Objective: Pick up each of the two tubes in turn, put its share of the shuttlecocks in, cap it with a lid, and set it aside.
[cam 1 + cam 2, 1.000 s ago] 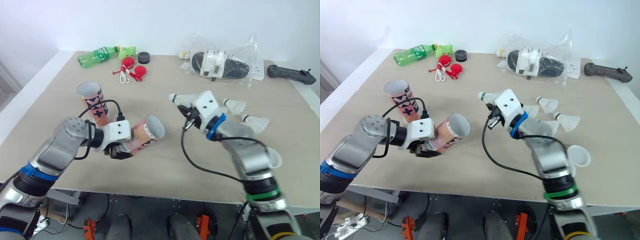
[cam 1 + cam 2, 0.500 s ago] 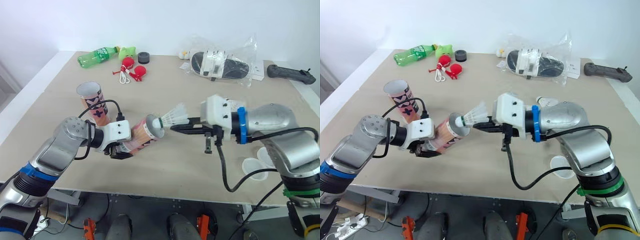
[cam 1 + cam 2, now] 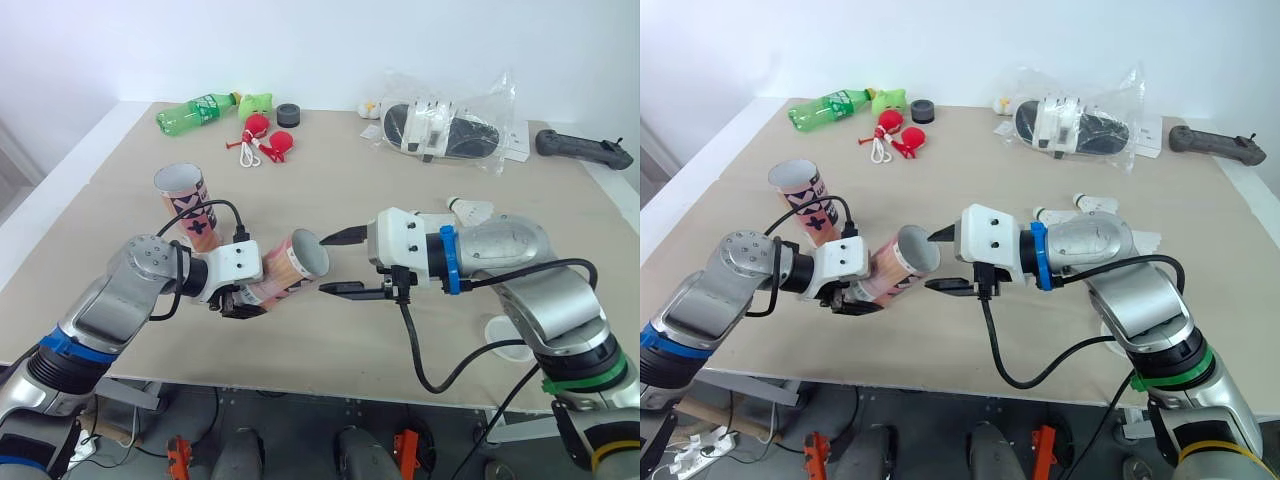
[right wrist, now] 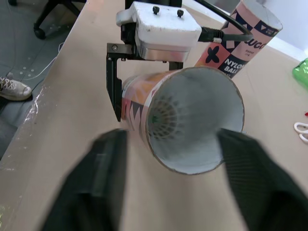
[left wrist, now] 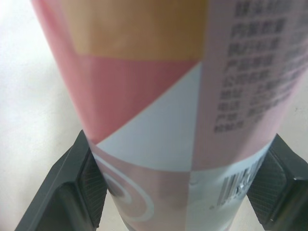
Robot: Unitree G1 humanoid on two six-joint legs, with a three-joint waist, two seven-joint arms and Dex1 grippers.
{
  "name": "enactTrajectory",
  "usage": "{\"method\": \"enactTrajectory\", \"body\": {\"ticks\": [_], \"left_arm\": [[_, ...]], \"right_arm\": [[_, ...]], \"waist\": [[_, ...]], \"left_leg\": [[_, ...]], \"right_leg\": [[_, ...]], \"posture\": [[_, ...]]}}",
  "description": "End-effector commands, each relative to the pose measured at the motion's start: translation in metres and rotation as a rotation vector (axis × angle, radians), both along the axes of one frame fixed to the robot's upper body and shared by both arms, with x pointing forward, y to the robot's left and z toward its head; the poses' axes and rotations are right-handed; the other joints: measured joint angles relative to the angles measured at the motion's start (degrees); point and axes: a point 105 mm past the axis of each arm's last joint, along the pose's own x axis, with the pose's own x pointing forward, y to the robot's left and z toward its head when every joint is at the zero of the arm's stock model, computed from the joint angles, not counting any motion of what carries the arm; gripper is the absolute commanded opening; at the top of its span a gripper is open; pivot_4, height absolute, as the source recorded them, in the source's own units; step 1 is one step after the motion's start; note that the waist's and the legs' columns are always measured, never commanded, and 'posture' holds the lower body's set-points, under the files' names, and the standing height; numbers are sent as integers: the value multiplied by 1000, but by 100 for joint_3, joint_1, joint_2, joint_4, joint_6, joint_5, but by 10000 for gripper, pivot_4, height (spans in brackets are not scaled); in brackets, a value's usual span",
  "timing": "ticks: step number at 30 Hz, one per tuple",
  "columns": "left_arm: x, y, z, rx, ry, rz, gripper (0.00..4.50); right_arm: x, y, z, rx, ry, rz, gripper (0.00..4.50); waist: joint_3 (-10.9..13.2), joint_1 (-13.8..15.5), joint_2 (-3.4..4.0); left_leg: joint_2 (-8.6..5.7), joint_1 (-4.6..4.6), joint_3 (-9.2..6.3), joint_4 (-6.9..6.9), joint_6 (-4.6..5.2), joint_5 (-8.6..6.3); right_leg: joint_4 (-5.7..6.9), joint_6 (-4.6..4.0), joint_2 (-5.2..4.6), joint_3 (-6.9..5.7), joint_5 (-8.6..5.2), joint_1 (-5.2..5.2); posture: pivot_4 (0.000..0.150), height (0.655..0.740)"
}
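My left claw [image 3: 238, 302] clamps the light, crushable-looking tube [image 3: 296, 267] near its bottom end, centre frame, my right claw [image 3: 328, 264] gaping empty at its mouth.

The held tube [image 5: 159, 96] runs past the left wrist view's edges, its mouth cut off. Deep inside it, a shuttlecock's meshed skirt shows. At 4 o'clock on the table [image 3: 330, 160], the right arm [image 3: 540, 270] half hides a white lid [image 3: 500, 330].
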Motion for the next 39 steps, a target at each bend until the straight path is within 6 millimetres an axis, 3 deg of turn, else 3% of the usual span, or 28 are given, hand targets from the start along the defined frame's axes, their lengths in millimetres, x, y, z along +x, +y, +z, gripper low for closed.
{"method": "enactTrajectory", "body": {"ticks": [1,5,8,14,17,24,29,35,38,39], "left_arm": [[-6,-7,-3,-17,18,-34,34010],[-7,-7,-3,-20,20,-35,34010],[-7,-7,-4,-21,27,-39,34010],[-7,-10,-7,-27,36,-50,34010],[-7,-12,-8,-29,40,-58,34010],[-6,-14,-8,-32,38,-62,34010],[-7,-13,-8,-29,41,-60,34010],[-7,-12,-7,-24,37,-56,34010],[-7,-11,-7,-23,35,-52,34010],[-7,-11,-7,-22,35,-51,34010]], "right_arm": [[-2,-10,24,114,-5,-50,44398],[3,-39,33,223,44,-217,44398],[17,-90,25,233,48,-492,44398],[22,-182,2,165,147,-954,44398],[16,-206,-19,127,252,-1071,44398],[30,-223,-48,170,301,-1194,44398],[43,-217,-70,198,358,-1182,44398],[68,-216,-70,238,330,-1191,44398],[74,-219,-72,246,325,-1199,35747],[75,-218,-73,241,326,-1194,30775]], "waist": [[0,3,0],[0,16,0],[-1,48,-1],[-1,52,1],[-2,54,1],[-4,47,3],[-4,45,5],[-4,37,7],[-4,44,7],[-4,44,7]], "left_leg": [[0,0,-1,0,0,0],[0,-3,-1,0,0,0],[0,-3,-7,-3,0,0],[-2,-2,-4,-6,0,0],[-4,0,-4,-4,1,0],[-7,4,-4,1,3,1],[-14,2,-4,2,3,2],[-15,3,-4,1,3,2],[-15,2,-5,-1,3,2],[-15,2,-5,-2,3,2]], "right_leg": [[0,0,0,0,0,0],[0,0,-1,-1,-1,1],[0,-5,-1,-7,-4,2],[0,-7,-3,-6,-8,0],[0,-6,-4,-5,-7,2],[0,-2,-5,-3,-4,8],[0,2,-11,-2,-4,9],[0,3,-11,-1,-4,8],[0,4,-11,-3,-6,9],[0,4,-11,-3,-7,9]], "posture": [[1500,7400],[1500,7400],[1500,7400],[1500,7400],[1500,7400],[1500,7400],[1500,7400],[1500,7400],[1500,7400],[1500,7400]]}}
